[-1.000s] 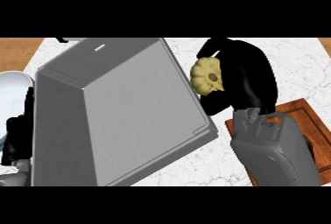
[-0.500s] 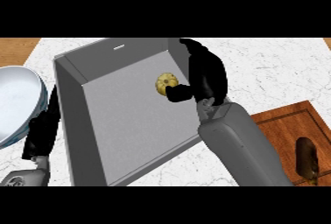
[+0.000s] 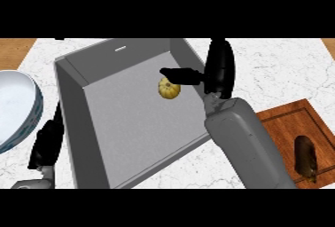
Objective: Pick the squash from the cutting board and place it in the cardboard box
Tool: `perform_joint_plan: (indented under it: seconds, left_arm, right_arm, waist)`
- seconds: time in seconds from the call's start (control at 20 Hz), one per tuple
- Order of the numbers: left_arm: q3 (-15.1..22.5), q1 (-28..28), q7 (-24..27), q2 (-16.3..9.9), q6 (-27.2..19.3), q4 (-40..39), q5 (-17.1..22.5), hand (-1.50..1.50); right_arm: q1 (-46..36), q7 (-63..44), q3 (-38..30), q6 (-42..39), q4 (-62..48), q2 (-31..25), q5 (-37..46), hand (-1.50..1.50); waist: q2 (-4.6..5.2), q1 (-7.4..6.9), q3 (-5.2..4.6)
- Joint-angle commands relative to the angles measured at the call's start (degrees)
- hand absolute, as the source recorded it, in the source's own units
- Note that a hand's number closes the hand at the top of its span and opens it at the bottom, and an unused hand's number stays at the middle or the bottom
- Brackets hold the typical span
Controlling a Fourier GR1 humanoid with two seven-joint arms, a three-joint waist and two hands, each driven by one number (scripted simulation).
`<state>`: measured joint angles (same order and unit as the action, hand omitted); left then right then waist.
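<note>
The small yellow squash (image 3: pixel 169 88) is inside the grey open box (image 3: pixel 68 115), near its far right wall, on or just above the floor. My right hand (image 3: pixel 220 66) is over that wall, fingers straight and pointing away, thumb stretched left just above the squash. No finger curls round the squash. The wooden cutting board (image 3: pixel 281 122) lies at the right, behind my right forearm. My left hand (image 3: pixel 47 142) rests along the outside of the box's left wall, fingers relaxed.
A dark brown oblong vegetable (image 3: pixel 305 157) lies on the cutting board near its front right corner. A white bowl with a blue rim (image 3: pixel 16 111) stands left of the box. Marble counter shows beyond and in front of the box.
My right hand carried the squash from beside the box to over its inside, then straightened its fingers. The squash now sits free below the thumb.
</note>
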<state>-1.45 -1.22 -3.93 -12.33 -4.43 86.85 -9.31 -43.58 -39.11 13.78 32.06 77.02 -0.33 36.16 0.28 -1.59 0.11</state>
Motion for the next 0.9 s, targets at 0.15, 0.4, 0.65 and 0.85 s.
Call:
perform_joint_plan:
  seconds: [0.15, 0.4, 0.65, 0.85]
  left_arm:
    - [-0.3, 1.8, -0.9, 0.1, 1.3, 1.8, 0.9, 0.0]
    - [-0.3, 3.3, -2.5, 0.5, -0.7, 3.5, -1.0, 0.0]
    - [-0.1, 3.4, -3.9, 0.5, 0.0, 6.0, -0.7, 0.0]
    - [-1.0, 5.5, -0.8, 0.0, 1.5, 4.6, 0.1, 0.0]
  right_arm:
    - [5.5, 4.9, -8.1, 4.1, 8.1, -3.3, -5.2, -1.5]
    - [15.5, 1.5, -12.8, -0.3, 22.9, -10.5, -8.7, -1.5]
    - [25.9, 10.5, -23.5, -8.7, 29.6, -19.0, -24.9, -1.5]
    - [32.7, 10.8, -29.1, -16.3, 36.8, -23.4, -32.1, -1.5]
  waist:
    - [-0.39, 1.72, -0.08]
    - [-0.68, 2.75, -0.07]
    - [-0.57, 2.84, 0.0]
    - [-0.58, 2.47, -0.07]
